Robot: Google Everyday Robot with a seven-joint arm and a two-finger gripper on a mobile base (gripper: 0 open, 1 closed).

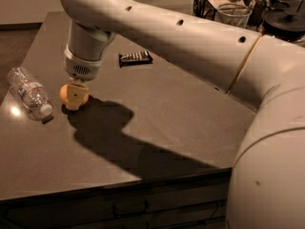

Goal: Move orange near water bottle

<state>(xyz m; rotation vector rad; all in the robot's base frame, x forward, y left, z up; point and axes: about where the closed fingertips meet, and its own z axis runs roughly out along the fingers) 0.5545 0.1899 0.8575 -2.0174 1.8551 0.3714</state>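
Gripper points straight down at the left part of the tabletop, opening around the orange, one finger across the fruit's front. Orange sits at or just above the surface, can't tell if touching. Water bottle lies on its side just left of the orange, cap toward the front edge, small gap between them. Dark wrapped bar lies farther back, right of the gripper.

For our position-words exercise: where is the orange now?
The orange is at the left of the camera view, in the opening gripper low at the table, just right of the bottle.
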